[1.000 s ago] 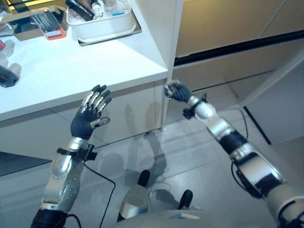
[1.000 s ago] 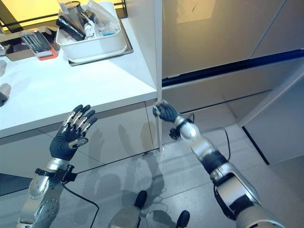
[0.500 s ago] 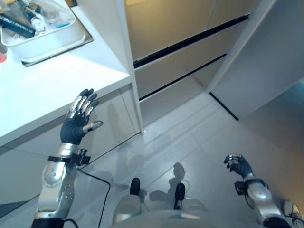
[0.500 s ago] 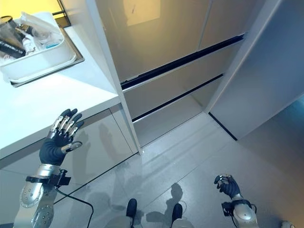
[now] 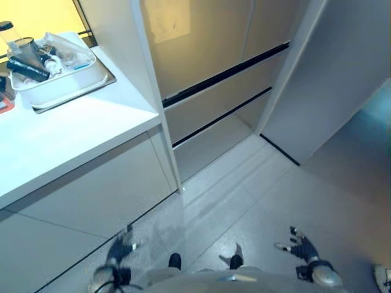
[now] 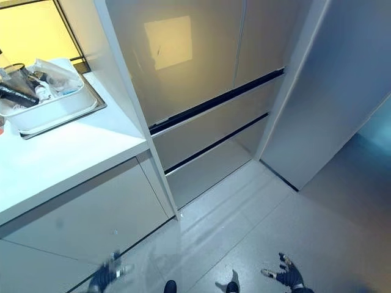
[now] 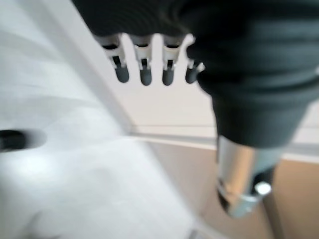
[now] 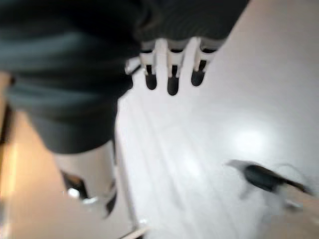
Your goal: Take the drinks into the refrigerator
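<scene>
Both hands hang low near the floor, empty: the left hand [image 5: 120,251] and the right hand [image 5: 303,249] each show straight, spread fingers [image 7: 143,74] in their wrist views, holding nothing. The refrigerator [image 6: 195,73] stands shut, its doors and drawer fronts flush. I cannot make out any drinks; a white tray [image 6: 46,110] of mixed items sits on the counter [image 6: 73,152]. This fits either a stage with drinks yet to fetch or one with them already inside. The counter's end panel [image 6: 125,110] edges the refrigerator; the floor [image 6: 244,213] before it lies open.
</scene>
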Available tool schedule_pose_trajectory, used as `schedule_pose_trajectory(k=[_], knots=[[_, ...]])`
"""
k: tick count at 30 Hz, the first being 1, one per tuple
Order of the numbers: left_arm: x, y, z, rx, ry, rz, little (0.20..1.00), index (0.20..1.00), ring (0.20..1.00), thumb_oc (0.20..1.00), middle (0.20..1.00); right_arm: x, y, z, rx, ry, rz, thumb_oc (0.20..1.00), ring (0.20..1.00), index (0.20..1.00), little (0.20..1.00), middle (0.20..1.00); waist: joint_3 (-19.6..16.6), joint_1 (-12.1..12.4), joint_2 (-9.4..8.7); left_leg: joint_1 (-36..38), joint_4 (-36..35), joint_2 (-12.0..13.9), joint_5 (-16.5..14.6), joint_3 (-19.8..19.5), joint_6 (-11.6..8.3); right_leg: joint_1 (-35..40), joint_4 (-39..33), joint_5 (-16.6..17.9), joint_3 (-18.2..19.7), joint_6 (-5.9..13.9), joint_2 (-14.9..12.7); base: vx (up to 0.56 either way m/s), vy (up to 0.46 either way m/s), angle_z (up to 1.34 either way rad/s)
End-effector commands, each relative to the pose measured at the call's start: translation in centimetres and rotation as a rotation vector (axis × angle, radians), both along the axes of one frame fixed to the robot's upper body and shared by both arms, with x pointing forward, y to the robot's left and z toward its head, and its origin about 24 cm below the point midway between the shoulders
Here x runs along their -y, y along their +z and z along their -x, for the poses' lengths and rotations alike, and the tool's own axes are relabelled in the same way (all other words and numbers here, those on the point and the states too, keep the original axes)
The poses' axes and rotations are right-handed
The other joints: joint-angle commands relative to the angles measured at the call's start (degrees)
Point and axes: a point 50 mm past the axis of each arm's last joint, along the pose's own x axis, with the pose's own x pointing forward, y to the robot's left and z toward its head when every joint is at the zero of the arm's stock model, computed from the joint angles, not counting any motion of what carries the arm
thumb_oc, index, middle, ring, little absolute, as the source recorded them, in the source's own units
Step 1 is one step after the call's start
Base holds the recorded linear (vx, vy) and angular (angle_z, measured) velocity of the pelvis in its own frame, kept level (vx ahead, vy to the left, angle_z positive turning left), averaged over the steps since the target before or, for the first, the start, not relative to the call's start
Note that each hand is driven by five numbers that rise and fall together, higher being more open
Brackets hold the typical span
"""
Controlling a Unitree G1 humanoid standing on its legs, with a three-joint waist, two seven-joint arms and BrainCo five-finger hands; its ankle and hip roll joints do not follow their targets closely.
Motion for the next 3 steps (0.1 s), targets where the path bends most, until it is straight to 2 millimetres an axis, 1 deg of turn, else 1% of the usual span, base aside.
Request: schedule_pose_trajectory(k=[1,2,3], knots=[[-0.59,-0.39,0.80,-0.155,-0.099,-0.129,1.000,1.000,1.000,1.000,1.000,0.21,0.02,-1.35,-0.015,0.002,0.034,1.000,1.000,1.000,1.000,1.000,-0.50,-0.43,-0.66,0.59,2.42,-3.98,-6.33,1.39,4.32,-0.01,3.89,-5.07,-0.98,-0.71,1.45,0.03,-0.008,-0.01],[-0.33,-0.48,0.46,-0.160,-0.108,-0.138,1.000,1.000,1.000,1.000,1.000,0.09,-0.19,-1.17,-0.034,-0.009,0.034,1.000,1.000,1.000,1.000,1.000,-0.79,-0.53,-0.60,0.92,2.07,-3.93,-6.32,1.55,4.31,0.18,3.69,-5.02,-0.85,-0.76,1.52,0.04,0.004,-0.07],[0.13,-0.61,0.21,-0.150,-0.072,-0.111,1.000,1.000,1.000,1.000,1.000,0.08,-0.41,-0.90,-0.052,-0.037,0.027,1.000,1.000,1.000,1.000,1.000,-1.06,-0.63,-0.48,1.21,1.87,-3.92,-6.27,1.72,4.29,0.43,3.36,-4.85,-0.69,-0.76,1.60,0.04,0.007,-0.06]])
